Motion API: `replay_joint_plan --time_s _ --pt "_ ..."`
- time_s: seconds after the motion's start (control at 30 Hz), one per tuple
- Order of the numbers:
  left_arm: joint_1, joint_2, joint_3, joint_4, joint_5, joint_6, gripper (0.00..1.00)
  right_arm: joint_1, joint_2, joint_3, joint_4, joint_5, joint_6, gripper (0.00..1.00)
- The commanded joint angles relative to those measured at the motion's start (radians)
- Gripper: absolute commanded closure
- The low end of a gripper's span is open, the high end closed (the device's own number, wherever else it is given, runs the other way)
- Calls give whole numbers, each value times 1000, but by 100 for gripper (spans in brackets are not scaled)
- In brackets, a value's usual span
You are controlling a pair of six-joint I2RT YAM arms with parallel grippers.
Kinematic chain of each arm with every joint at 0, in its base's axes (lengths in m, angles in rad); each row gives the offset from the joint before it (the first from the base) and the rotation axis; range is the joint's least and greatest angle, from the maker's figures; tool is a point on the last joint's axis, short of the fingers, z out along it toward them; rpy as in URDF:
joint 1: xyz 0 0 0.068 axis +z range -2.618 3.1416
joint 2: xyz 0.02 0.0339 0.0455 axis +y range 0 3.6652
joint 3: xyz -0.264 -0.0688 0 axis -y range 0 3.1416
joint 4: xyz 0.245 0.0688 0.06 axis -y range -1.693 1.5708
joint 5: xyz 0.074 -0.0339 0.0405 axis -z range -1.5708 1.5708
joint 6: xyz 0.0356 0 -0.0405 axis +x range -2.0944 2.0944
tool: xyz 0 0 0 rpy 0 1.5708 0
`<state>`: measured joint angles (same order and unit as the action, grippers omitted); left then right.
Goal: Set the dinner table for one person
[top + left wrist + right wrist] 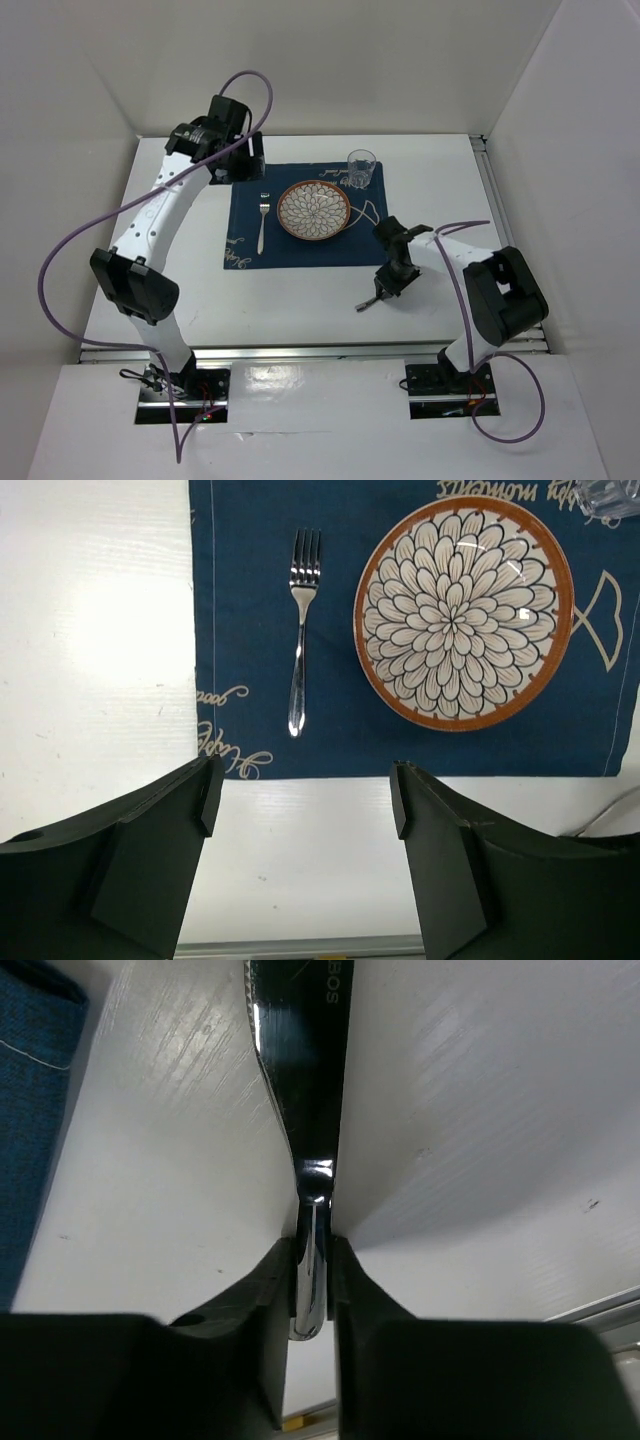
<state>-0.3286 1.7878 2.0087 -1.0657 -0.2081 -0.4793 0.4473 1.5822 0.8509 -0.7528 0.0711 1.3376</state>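
On the white dinner table (300, 310) lies a navy placemat (300, 250) with a fork (262, 222) left of a flower-patterned plate (314, 211). A clear glass (361, 168) stands at the mat's far right corner. My right gripper (385, 288) is low over the bare table, just off the mat's near right corner. In the right wrist view it (312, 1280) is shut on the handle of a steel knife (305, 1080), blade pointing away. My left gripper (240, 160) hovers at the mat's far left corner, open (305, 780) and holding nothing, with the fork (300, 630) and plate (464, 612) in its view.
An aluminium rail (300, 352) runs along the table's near edge and another (490, 200) down the right side. White walls enclose the table on three sides. A purple cable (70, 250) loops off the left arm. The placemat's edge (25, 1110) lies left of the knife.
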Motion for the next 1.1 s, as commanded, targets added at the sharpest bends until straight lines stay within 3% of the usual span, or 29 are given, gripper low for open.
replay_joint_plan --time_s 0.0,0.03,0.1,0.23,0.53,0.7,0.73,0.77,0.83,0.9,0.97,1.03,1.07 --pt "0 -37 -40 -10 29 -19 14 24 64 -47 57 146 46 83" --pt "0 -38 -41 -10 29 -19 14 36 52 -38 37 168 46 92" --pt "0 -47 -50 -10 38 -19 14 45 21 -27 -21 226 37 100" --pt "0 -56 -83 -10 47 -19 14 45 -63 16 -69 303 -53 100" --pt "0 -56 -111 10 47 -28 14 45 -111 236 -23 361 -529 100" --pt "0 -56 -111 10 47 -19 14 45 -44 339 -76 287 -566 98" --pt "0 -56 -111 10 47 -19 14 45 -34 324 -76 265 -549 95" --pt "0 -56 -111 10 47 -19 14 34 -34 303 -76 222 -532 85" --pt "0 -56 -122 10 47 -19 14 1 -45 217 -25 172 -506 74" --pt "0 -56 -131 10 47 -19 14 -27 -54 163 10 77 -494 47" --pt "0 -56 -142 10 36 -19 14 -51 -77 94 65 26 -485 27" --pt "0 -56 -152 10 36 -19 14 -64 -91 51 76 -14 -465 16" --pt "0 -56 -153 10 36 -19 14 -73 -91 42 90 -23 -456 16"
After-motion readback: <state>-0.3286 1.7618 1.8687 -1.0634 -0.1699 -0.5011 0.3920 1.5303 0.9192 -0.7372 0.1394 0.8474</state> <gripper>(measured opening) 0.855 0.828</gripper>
